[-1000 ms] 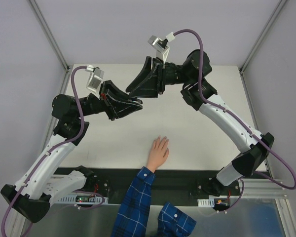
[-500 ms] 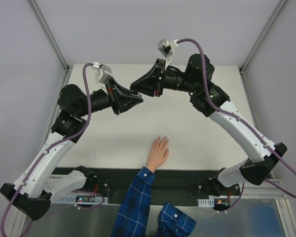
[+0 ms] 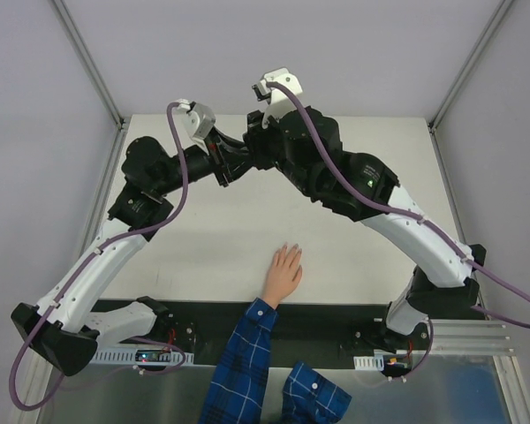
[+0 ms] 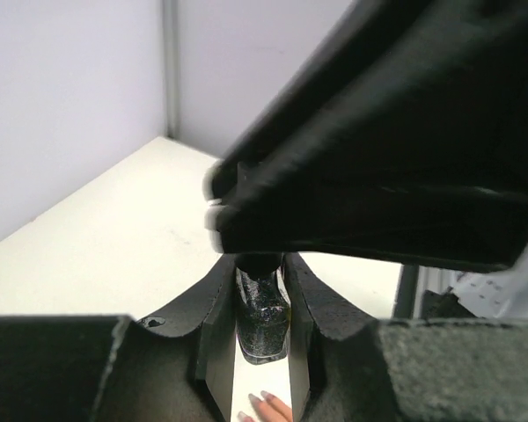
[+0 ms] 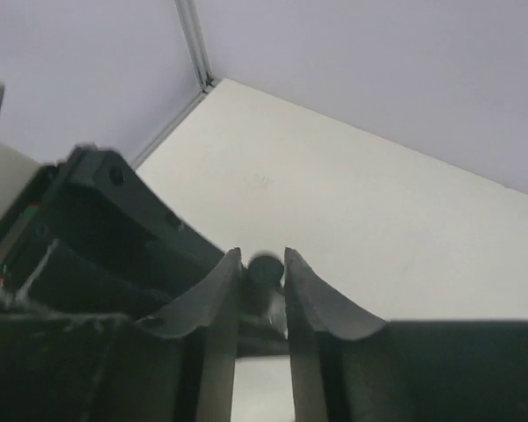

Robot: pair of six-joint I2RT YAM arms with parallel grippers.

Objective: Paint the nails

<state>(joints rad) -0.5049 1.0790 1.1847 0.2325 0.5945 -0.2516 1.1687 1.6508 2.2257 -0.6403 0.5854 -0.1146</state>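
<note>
A white table (image 3: 238, 252) fills the middle of the top view, with pale grey walls (image 3: 247, 53) behind it and 2 metal posts (image 3: 88, 62) slanting in from the upper corners. A black strip (image 3: 336, 320) runs along its lower edge, above a grey metal sheet (image 3: 459, 389). In the left wrist view, 1 small dark bottle (image 4: 262, 325) stands upright at lower centre. Its dark cap (image 5: 264, 266) shows at the centre of the right wrist view.

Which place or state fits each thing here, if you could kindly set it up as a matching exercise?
Things:
1 small glossy black bottle
2 light-skinned human hand in a blue plaid sleeve
3 right gripper

States:
A flat on the white table
B closed on the dark round cap
C clamped in the left gripper

Pairs: 1-C, 2-A, 3-B.
</note>
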